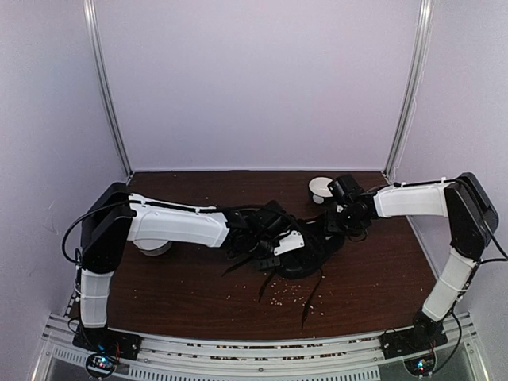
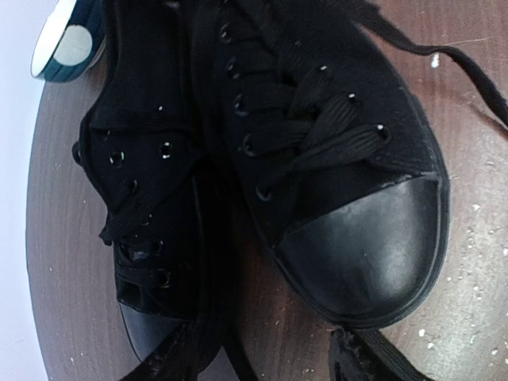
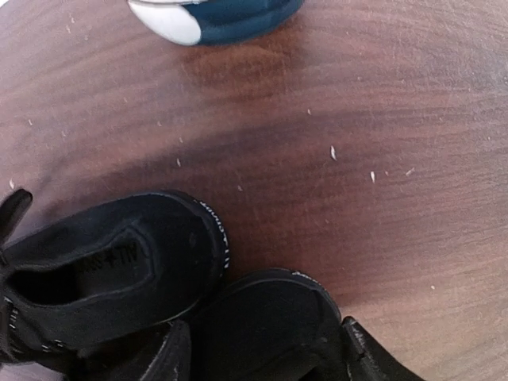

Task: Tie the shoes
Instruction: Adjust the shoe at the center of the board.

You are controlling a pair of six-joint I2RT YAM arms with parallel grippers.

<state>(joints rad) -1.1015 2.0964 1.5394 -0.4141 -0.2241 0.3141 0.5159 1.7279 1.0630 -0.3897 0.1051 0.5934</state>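
Near rail [image 1: 254,353] with both arm bases bolted on; the arms reach in over the shoes [image 1: 305,250] at mid-table.

The shoes lie side by side and touching on the brown table [image 1: 381,270], with loose laces [image 1: 309,305] trailing toward the near edge among pale crumbs [image 1: 286,298]. The left gripper [image 2: 258,367] hangs just above the toe caps [image 2: 373,254], its fingers spread apart and gripping nothing. The right gripper [image 3: 270,361] is at the heels, one finger on either side of one heel; I cannot tell whether it pinches the heel or only straddles it. A bowl [image 1: 321,188], white inside and dark blue outside, stands beyond the heels on the far right. A second bowl [image 1: 155,248] sits under the left arm.
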